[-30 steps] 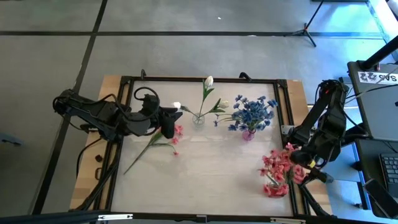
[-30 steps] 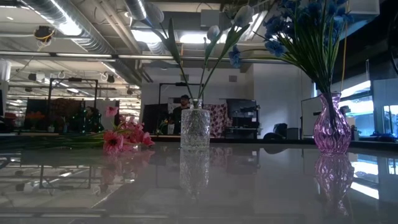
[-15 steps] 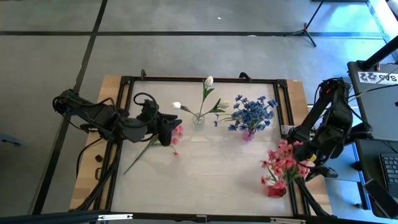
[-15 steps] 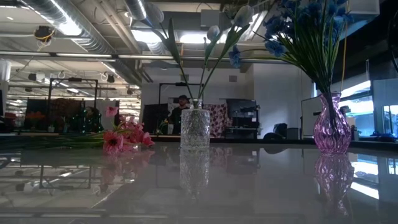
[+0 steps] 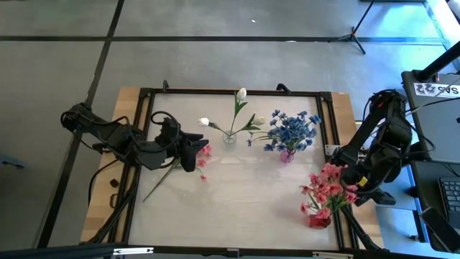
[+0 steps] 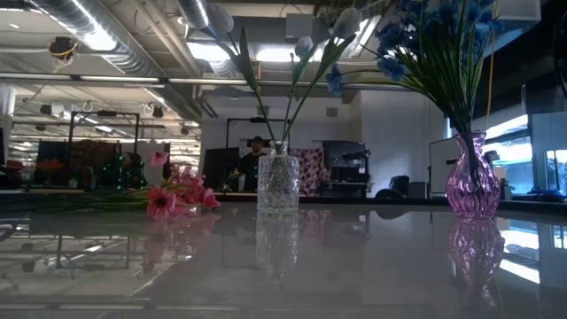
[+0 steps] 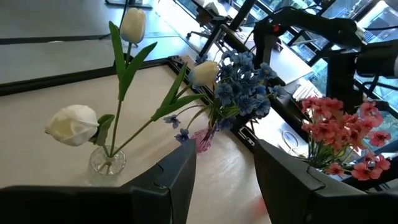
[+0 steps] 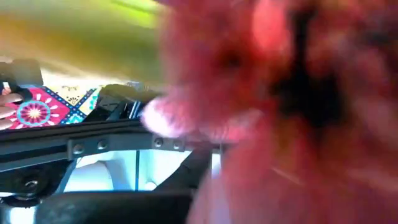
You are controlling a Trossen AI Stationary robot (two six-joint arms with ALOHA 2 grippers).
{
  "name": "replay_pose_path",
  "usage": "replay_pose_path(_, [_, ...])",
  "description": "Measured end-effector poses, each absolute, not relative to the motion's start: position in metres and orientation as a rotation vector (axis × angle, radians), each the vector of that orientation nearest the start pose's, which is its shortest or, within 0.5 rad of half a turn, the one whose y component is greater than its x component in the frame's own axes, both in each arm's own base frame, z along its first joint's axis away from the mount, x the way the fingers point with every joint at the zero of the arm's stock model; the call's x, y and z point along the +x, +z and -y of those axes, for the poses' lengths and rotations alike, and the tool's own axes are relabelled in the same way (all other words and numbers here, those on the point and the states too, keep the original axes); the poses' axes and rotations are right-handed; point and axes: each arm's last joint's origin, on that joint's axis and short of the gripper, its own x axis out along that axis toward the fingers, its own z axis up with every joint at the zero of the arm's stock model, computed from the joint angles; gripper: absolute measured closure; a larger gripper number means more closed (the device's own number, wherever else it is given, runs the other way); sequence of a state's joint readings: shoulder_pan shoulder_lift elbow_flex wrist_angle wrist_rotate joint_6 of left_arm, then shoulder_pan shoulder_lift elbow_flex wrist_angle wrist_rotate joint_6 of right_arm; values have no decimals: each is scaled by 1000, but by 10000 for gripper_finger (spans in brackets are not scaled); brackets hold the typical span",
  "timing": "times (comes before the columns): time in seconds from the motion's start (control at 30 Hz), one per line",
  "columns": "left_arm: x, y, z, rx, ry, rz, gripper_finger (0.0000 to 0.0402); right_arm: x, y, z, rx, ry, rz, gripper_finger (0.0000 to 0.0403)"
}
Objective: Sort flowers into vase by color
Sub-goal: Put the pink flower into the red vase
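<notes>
Grey concrete floor surrounds a pale table [image 5: 237, 201] edged by a black frame, and the low view looks past it into a dim workshop under ceiling ducts. Three vases stand on the table: a clear glass vase [image 6: 278, 182] near the far edge with white buds [image 7: 73, 124] on long green stems, a purple vase [image 6: 472, 188] just to its right with blue clustered blooms [image 5: 291, 129], and a red vase [image 5: 319, 219] near the right front corner with a bunch of pink blooms [image 5: 329, 188]. One more pink sprig [image 5: 201, 160] lies flat on the table's left part, its thin green stem running toward the front left. The left gripper [image 5: 188, 149] hovers right over this sprig's bloom end, fingers [image 7: 292, 180] spread apart with nothing between them. The right gripper [image 5: 359, 188] sits at the table's right edge, pressed against the pink bunch above the red vase; its fingers are nearly shut, and blurred pink petals fill its wrist view.
</notes>
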State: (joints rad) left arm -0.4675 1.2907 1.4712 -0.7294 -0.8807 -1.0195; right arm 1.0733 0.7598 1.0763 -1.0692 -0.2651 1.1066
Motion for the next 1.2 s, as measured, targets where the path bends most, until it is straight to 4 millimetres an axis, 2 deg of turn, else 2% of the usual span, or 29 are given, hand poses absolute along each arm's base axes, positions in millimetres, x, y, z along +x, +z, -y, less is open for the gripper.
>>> replay_pose_path(0.17, [233, 416, 96, -648, 554, -182, 246, 43, 367, -95, 552, 638, -1385, 362])
replay_pose_path(0.43, [240, 407, 112, -616, 546, -200, 246, 36, 378, -79, 498, 525, -1421, 264])
replay_pose_path(0.57, [247, 399, 119, -617, 544, -224, 246, 30, 390, -67, 490, 481, -1405, 235])
replay_pose_path(0.7, [252, 389, 128, -640, 516, -286, 246, 24, 406, -51, 538, 392, -1362, 233])
replay_pose_path(0.83, [248, 373, 135, -687, 533, -420, 246, 20, 426, -37, 609, 392, -1220, 243])
replay_pose_path(1.03, [221, 354, 138, -752, 656, -650, 246, 15, 450, -20, 648, 394, -1028, 259])
replay_pose_path(1.2, [199, 336, 138, -803, 776, -942, 246, 12, 466, -5, 590, 379, -830, 260])
